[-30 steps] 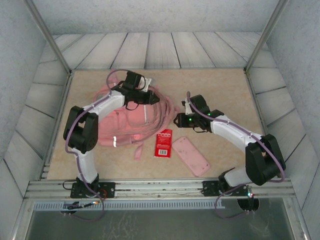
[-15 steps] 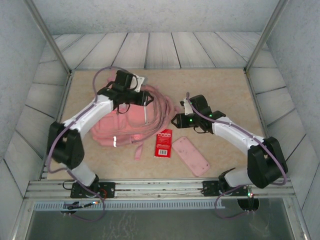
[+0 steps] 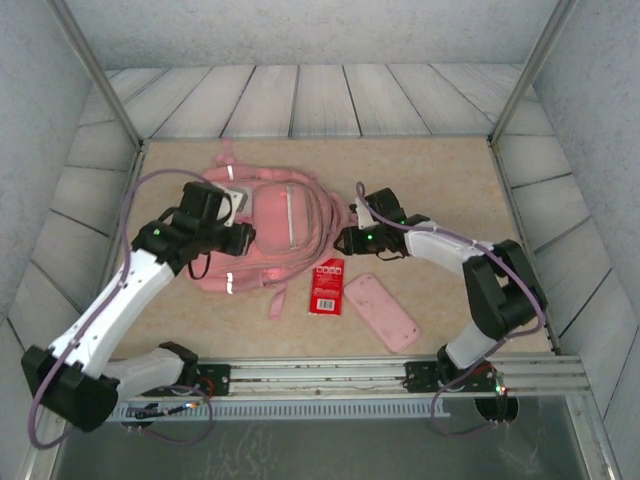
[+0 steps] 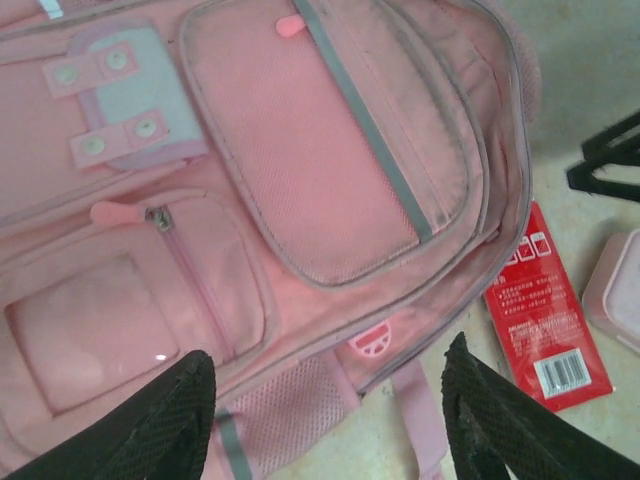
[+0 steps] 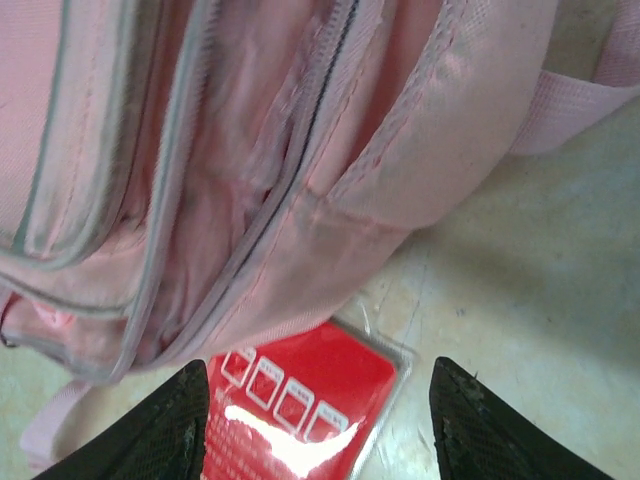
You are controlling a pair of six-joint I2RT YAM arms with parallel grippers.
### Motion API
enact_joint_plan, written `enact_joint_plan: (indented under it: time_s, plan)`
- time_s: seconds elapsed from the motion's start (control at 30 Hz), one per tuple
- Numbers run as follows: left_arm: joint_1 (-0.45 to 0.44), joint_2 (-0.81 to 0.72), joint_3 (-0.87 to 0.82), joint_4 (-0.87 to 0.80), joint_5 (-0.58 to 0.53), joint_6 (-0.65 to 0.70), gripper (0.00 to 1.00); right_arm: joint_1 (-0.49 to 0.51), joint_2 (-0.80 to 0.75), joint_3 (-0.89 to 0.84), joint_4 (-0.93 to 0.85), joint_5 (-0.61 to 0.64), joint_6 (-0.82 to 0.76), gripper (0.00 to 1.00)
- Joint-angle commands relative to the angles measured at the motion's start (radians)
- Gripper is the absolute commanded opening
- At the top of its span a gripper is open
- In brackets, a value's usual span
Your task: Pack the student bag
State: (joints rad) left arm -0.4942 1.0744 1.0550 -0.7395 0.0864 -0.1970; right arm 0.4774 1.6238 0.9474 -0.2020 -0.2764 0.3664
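The student bag (image 3: 283, 228) is a soft pink backpack lying flat on the mat with its front zip pockets up and its straps trailing toward the near edge. My left gripper (image 3: 236, 240) hangs open over the bag's left side. In the left wrist view its jaws (image 4: 328, 368) stand wide apart above the bag (image 4: 330, 170), near a mesh side pocket, holding nothing. My right gripper (image 3: 346, 240) is at the bag's right edge. It is open (image 5: 318, 378) over the bag's side seam (image 5: 250, 150), with nothing in it.
A red flat packet (image 3: 327, 285) lies just below the bag's right corner, partly tucked against it (image 5: 310, 400). A flat pink pencil case (image 3: 381, 311) lies to its right. The beige mat (image 3: 450, 180) has bare room at the back and right.
My left arm has swung off the top of the bag to its left side and its gripper has opened. The bag now lies spread flat. The right gripper has edged left toward the bag.
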Motion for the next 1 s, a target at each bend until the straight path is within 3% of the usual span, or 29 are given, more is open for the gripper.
enact_joint_plan:
  time_s: [0.0, 0.23, 0.63, 0.8, 0.97]
  plan:
    - [-0.004, -0.08, -0.062, 0.013, -0.012, -0.038, 0.67, -0.001, 0.063, 0.056, 0.065, -0.035, 0.063, 0.58]
    - [-0.004, -0.133, -0.084, 0.011, -0.019, -0.031, 0.71, -0.001, 0.217, 0.138, 0.179, -0.057, 0.167, 0.51]
    - [-0.004, -0.099, -0.102, -0.013, -0.055, -0.032, 0.7, -0.026, 0.461, 0.445, 0.152, -0.105, 0.181, 0.44]
    - [-0.004, -0.087, -0.086, -0.029, -0.081, -0.01, 0.7, -0.03, 0.371, 0.393, 0.112, -0.074, 0.112, 0.49]
    - [-0.004, -0.024, -0.045, -0.019, -0.096, 0.049, 0.69, -0.031, 0.186, 0.275, 0.018, 0.001, -0.015, 0.57]
